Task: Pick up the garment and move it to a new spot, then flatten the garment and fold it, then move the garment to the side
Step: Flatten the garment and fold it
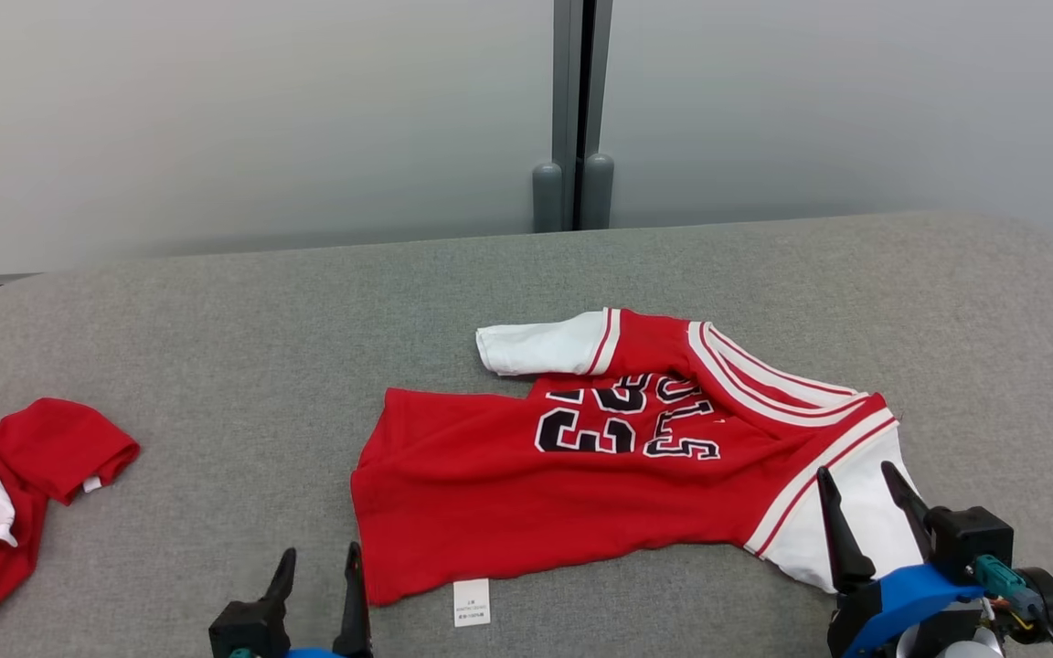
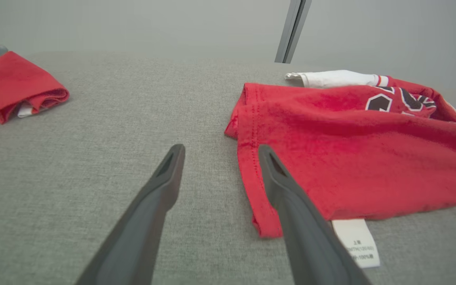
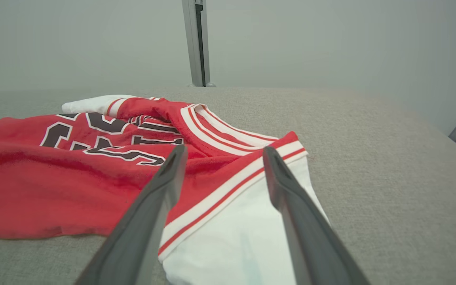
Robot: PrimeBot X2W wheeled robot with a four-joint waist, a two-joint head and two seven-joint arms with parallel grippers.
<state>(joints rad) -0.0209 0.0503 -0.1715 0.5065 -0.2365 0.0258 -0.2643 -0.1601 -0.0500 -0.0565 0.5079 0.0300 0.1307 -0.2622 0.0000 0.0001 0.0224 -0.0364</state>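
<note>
**Both grippers open at the jersey's near edge, nothing gripped**

Bottom of the frame: your left gripper (image 1: 321, 550) sits lower left with its jaws apart and empty, just beside the hem corner and the white care label (image 1: 472, 601). Your right gripper (image 1: 856, 469), lower right, is also spread and empty, over the near white sleeve (image 1: 865, 530). I can't tell whether it touches the cloth.

Centre of the frame: the red jersey (image 1: 581, 475) lies sideways on the grey table (image 1: 216, 320), rumpled, with the collar to the right.

Risks as I judge them:
- If you close on the label or a single layer, the hem slips free on the lift.
- If you pinch the sleeve alone, the body trails and bunches.

Further up, the far sleeve (image 1: 540, 347) lies doubled across and may stay creased. At far left, a second red garment (image 1: 24, 457) crowds that side, so dragging the jersey there risks a tangle.
</note>
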